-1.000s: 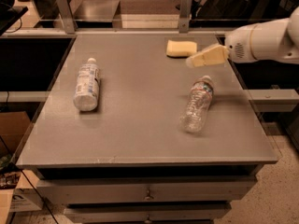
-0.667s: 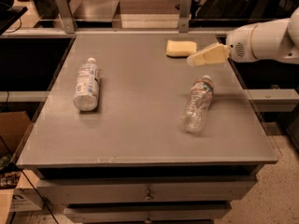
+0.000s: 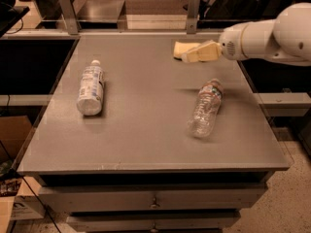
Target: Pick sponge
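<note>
The sponge (image 3: 181,46) is lying at the far right of the surface (image 3: 146,130), and the end effector (image 3: 188,57) is hanging just beside it, though I cannot tell whether it's wide or narrow.

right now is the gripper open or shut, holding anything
gripper: at the far right of the table, its tip right at the sponge; open or closed cannot be told, holding nothing
</note>
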### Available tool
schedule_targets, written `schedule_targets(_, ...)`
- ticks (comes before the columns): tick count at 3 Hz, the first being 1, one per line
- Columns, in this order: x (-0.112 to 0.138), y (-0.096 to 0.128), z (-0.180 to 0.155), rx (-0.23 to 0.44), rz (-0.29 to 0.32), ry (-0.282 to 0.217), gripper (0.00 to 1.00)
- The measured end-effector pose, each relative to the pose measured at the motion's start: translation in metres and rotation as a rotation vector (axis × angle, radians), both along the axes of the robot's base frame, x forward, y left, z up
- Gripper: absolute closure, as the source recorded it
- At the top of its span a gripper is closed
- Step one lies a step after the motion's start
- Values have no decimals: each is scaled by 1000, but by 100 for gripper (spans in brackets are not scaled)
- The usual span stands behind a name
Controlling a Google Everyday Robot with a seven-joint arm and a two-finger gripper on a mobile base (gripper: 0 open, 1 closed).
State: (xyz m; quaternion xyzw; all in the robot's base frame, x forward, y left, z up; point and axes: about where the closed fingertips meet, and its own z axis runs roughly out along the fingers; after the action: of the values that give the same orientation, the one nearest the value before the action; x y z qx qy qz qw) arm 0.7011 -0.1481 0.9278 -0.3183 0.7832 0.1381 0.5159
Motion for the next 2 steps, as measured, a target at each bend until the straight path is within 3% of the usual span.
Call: schedule_targets(2,61,15,-26,26,-54,-14,0)
